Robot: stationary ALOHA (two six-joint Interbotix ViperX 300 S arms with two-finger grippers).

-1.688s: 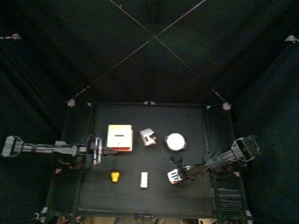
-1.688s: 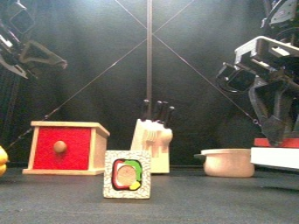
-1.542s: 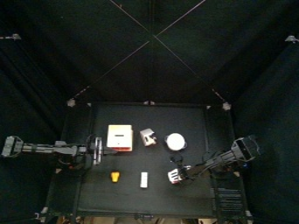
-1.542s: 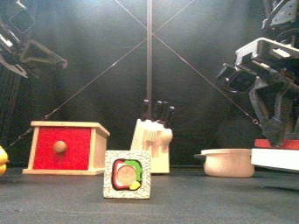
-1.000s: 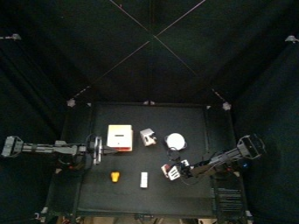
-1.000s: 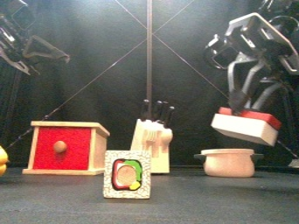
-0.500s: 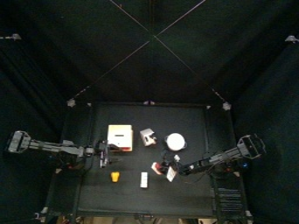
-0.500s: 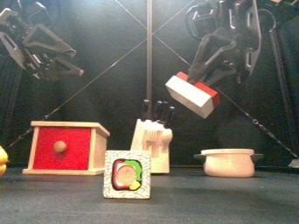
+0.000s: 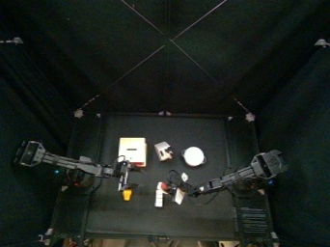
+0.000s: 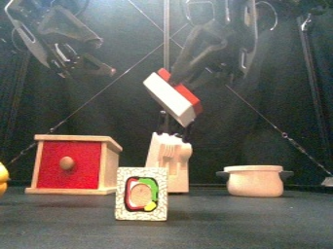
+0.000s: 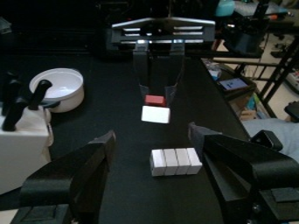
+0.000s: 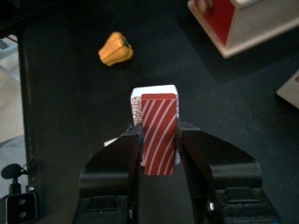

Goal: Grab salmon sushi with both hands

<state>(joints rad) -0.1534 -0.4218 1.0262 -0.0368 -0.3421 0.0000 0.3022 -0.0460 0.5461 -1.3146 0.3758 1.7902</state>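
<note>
Red-and-white salmon sushi (image 10: pixel 173 96), upper centre of front view: clamped by right gripper (image 12: pixel 158 162). Left gripper (image 11: pixel 152 159) wide open, empty. Handover step; left must close on it.

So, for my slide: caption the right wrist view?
Right gripper clamps a red-striped block above the black table, orange lump beyond.

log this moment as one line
right gripper: shut on salmon sushi, held above table | left gripper: open, facing sushi, not touching | stage: second grasp not yet made
</note>
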